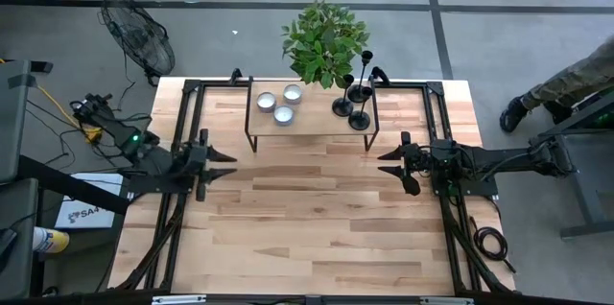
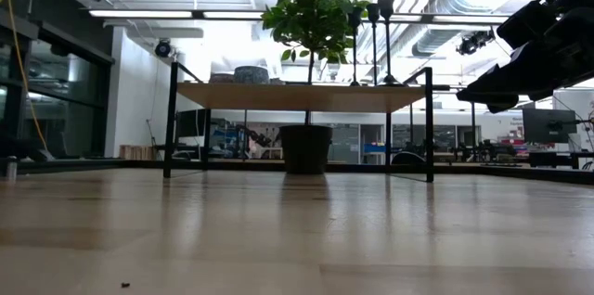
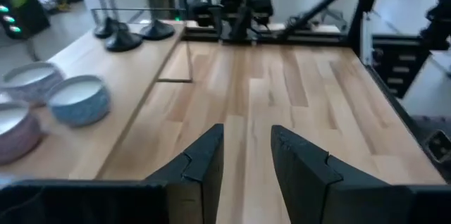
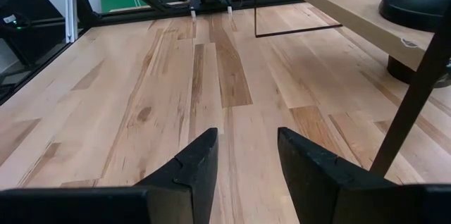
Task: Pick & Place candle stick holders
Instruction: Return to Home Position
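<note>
Three black candle stick holders stand on their round bases at the right end of a small raised wooden shelf at the table's far middle; the left wrist view shows their bases. My left gripper hovers open over the table to the left of the shelf, pointing right, with nothing between its fingers. My right gripper hovers open to the right of the shelf, pointing left, also with nothing in it. Two holder bases show on the shelf above it.
Three short white candles sit at the shelf's left end. A potted plant stands behind the shelf. The shelf has thin black legs. Bare wooden table spreads toward the near edge. A person's leg shows at the far right.
</note>
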`<state>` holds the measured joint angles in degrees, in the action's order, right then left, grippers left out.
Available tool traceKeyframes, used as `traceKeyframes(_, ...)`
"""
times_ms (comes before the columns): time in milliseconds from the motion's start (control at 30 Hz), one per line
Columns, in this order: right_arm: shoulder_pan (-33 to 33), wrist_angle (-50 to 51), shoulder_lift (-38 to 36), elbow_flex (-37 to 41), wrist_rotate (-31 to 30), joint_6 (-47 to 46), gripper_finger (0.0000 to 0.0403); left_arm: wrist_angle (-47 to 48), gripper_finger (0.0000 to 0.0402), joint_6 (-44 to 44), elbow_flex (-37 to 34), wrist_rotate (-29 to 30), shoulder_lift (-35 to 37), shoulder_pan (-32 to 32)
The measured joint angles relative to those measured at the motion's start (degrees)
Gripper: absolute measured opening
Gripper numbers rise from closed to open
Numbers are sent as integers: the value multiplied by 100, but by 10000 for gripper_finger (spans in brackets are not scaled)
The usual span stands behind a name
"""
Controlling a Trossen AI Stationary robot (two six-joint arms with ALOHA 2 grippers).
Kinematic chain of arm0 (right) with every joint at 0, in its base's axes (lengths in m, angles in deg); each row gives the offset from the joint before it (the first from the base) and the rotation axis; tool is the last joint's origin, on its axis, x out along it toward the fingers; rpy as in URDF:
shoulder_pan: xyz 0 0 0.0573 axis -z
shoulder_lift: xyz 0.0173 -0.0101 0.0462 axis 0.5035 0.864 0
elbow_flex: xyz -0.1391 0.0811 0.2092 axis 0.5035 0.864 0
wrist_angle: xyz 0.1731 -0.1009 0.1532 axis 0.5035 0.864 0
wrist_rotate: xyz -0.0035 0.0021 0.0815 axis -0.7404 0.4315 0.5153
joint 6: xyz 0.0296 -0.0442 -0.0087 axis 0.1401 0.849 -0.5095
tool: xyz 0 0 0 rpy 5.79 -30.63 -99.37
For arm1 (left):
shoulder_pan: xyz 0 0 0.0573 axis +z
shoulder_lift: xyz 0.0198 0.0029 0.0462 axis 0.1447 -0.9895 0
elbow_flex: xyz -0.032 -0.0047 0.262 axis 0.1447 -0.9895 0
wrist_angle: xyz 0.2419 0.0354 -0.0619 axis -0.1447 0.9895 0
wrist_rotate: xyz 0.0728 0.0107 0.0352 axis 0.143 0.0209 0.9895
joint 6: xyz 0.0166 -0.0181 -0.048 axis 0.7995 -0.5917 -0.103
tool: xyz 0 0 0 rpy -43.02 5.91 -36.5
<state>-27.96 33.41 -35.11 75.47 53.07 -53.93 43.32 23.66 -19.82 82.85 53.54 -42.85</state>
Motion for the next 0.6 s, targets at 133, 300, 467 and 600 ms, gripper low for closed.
traceKeyframes(133,0,0,-1,1,0,-2,142,-64,117,98,-542,101,718,2)
traceKeyframes(300,1,-1,-1,1,0,1,142,-754,117,661,-1289,-298,1433,2)
traceKeyframes(467,1,-1,0,1,0,4,142,-1463,117,1237,-1908,-895,1865,2)
traceKeyframes(600,-1,0,-1,1,0,2,142,-1852,117,1367,-2249,-1156,1991,5)
